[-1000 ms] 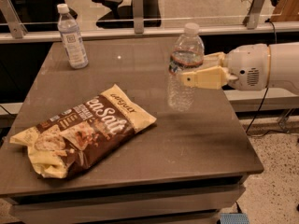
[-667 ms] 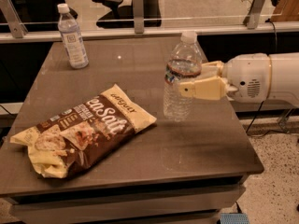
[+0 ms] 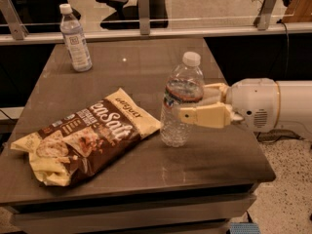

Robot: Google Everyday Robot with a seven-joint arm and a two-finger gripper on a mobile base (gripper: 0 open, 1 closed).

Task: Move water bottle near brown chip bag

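Grips the clear ridged plastic water bottle [image 3: 175, 128] upright, cream claw [image 3: 187, 104] clenched round its middle, toward the counter's [image 3: 219, 155] right edge, just beside the brown-and-cream chip bag [image 3: 92, 135]; still being moved, not yet set down.

Only "Late July" and "Sea Salt" are readable, big white letters on the brown chip bag [image 3: 87, 138] at the front-left corner. The label on the water bottle [image 3: 181, 96], clamped in the gripper [image 3: 192, 104] by the right edge, is unreadable.

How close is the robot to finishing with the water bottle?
Nearly finished. Under way: the water bottle is being moved upright right beside the brown chip bag. In hand: the gripper has its jaws clamped round the bottle. Left: finish the move, set it down, let go and pull away.
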